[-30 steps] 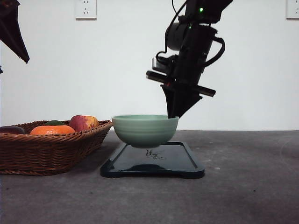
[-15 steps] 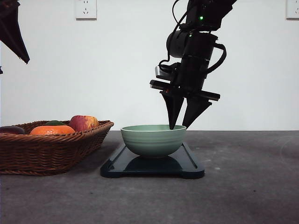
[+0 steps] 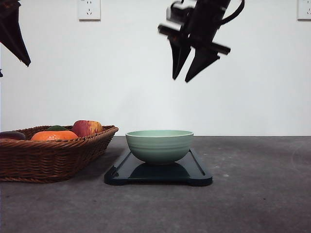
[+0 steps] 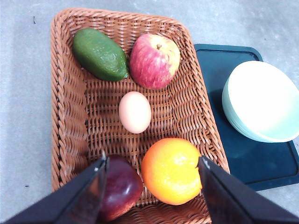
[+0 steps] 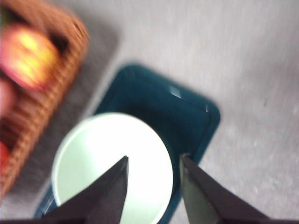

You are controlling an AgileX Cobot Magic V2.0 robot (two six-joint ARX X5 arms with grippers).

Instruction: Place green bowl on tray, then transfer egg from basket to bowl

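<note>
**A:** Where is the bowl?

**B:** The pale sage-green round ceramic bowl (image 3: 159, 145) sits upright on the flat dark navy rectangular tray (image 3: 197, 174), on a grey tabletop (image 3: 257, 194). Seen from the front, it stands towards the tray's back half, and nothing touches it. From the left wrist camera the bowl (image 4: 261, 100) looks empty, with bare tray (image 4: 219, 70) around it.

**A:** And the right gripper?

**B:** The right gripper (image 3: 187, 77) hangs high above the bowl, well clear of it. Its two dark pointed fingers are spread apart with nothing between them. Its own wrist camera looks down past those fingers (image 5: 110, 196) onto the bowl (image 5: 112, 163) and tray (image 5: 187, 116); that picture is blurred.

**A:** Where is the egg?

**B:** The small smooth pale brownish oval egg (image 4: 135, 112) lies near the middle of the large brown woven wicker basket (image 4: 65, 116), which stands just beside the tray. Round the egg lie a green avocado (image 4: 100, 54), a red-yellow apple (image 4: 154, 60), an orange fruit (image 4: 171, 171) and a dark red plum-like fruit (image 4: 122, 187). The egg touches none of them.

**A:** The left gripper?

**B:** The left gripper (image 4: 152, 186) is poised above the basket's near end, its fingers wide apart and empty, over the dark red fruit and the orange one.
</note>
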